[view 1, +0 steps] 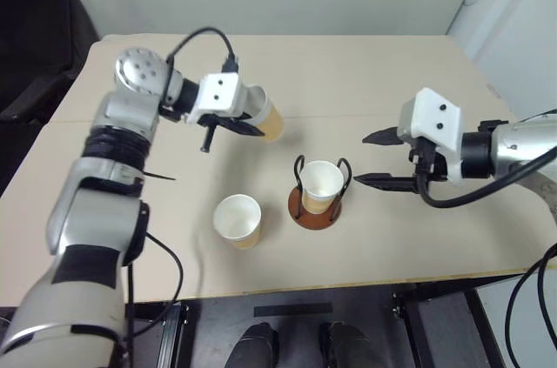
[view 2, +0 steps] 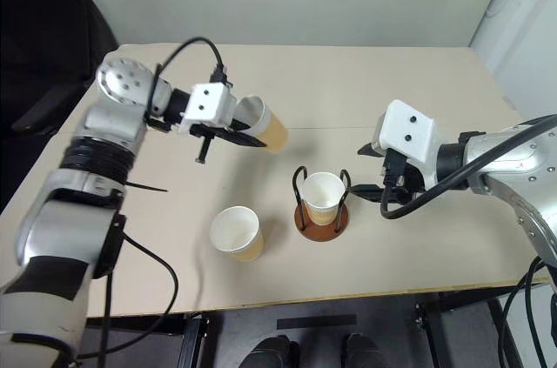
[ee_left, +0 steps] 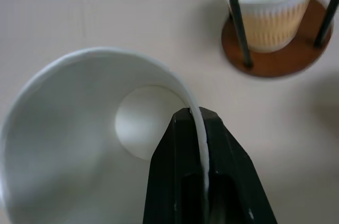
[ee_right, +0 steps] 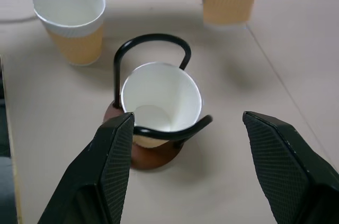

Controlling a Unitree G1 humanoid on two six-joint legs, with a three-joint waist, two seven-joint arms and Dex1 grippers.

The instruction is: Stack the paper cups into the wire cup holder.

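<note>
Nearest the head camera, one paper cup (view 1: 238, 220) stands upright and alone on the beige table (view 1: 365, 63), just left of the wire cup holder (view 1: 319, 197). That holder's reddish-brown disc carries a second cup (view 1: 322, 184) seated upright between the two black wire loops. Up above the tabletop, the left gripper (view 1: 246, 127) has its jaws pinched together on the rim wall of a third cup (view 1: 265, 117), one finger inside and one outside, the cup tilted on its side clear of the surface. To the right of the holder, the right gripper (view 1: 380, 157) hovers with its jaws spread wide and nothing between them. No brand, label or writing can be read on any cup. A seam runs across the table; a pale wall stands behind it, and a dark chair (view 1: 35, 37) sits at the far left.
</note>
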